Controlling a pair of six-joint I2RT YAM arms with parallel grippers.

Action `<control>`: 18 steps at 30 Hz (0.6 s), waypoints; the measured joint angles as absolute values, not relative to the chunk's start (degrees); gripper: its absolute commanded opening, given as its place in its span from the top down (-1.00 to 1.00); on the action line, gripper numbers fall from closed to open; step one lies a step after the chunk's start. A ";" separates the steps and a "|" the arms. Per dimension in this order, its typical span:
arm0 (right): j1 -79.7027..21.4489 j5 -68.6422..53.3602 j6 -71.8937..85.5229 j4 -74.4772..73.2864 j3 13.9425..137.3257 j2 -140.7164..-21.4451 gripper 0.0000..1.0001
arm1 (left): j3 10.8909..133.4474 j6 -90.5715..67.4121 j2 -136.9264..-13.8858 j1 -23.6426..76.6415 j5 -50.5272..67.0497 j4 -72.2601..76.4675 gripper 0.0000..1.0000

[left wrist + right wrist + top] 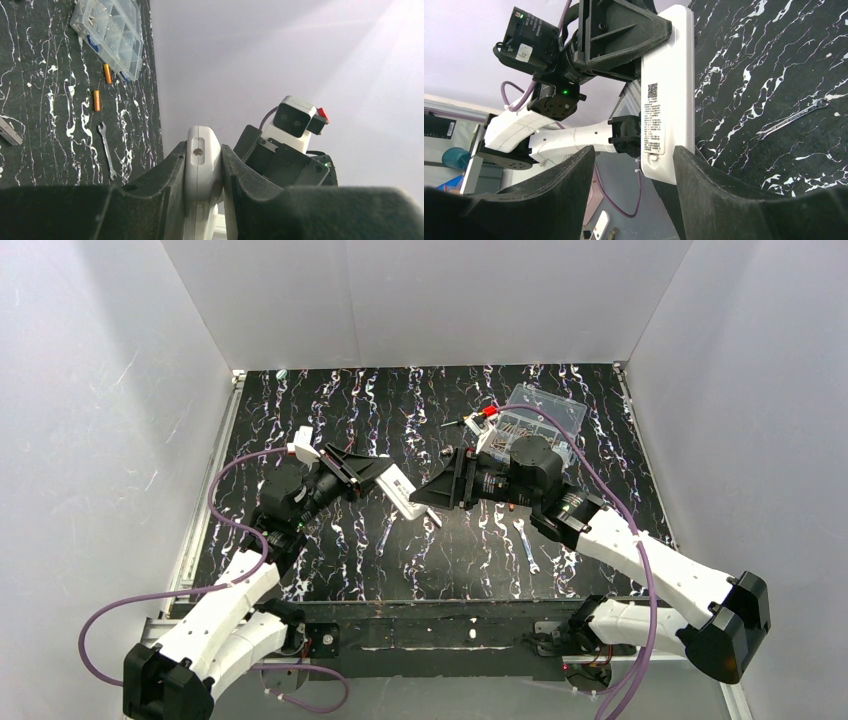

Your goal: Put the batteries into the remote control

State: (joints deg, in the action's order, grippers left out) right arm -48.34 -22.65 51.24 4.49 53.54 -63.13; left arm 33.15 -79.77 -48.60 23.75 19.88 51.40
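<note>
Clamped in the shut left jaws above the black marbled table [330, 420], the slim white plastic remote control [669, 90] risks being wrenched loose if the empty right jaws, open around its free end, close crooked; two small orange cylindrical batteries [107, 73] lie on the table.

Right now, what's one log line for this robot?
left tool: shut on remote control | right tool: open at remote control's end | batteries: on table, not loaded
</note>
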 measured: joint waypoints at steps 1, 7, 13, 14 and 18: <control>-48.34 -22.57 51.42 4.51 53.54 -63.13 -0.36 | 33.15 -79.77 -48.60 23.77 19.92 51.62 1.00; -48.34 -20.08 51.37 4.14 53.52 -62.76 -0.48 | 33.15 -79.94 -48.62 23.75 20.16 52.03 1.00; -48.34 -15.27 50.15 1.23 50.96 -59.44 -0.50 | 33.15 -81.19 -48.60 23.77 20.80 53.69 1.00; -48.34 -14.94 49.98 0.86 50.81 -59.16 -0.49 | 33.15 -81.30 -48.60 23.77 20.82 53.93 1.00; -48.31 -15.14 49.91 0.75 50.65 -59.09 -0.45 | 33.15 -82.00 -48.62 23.77 20.82 55.00 1.00</control>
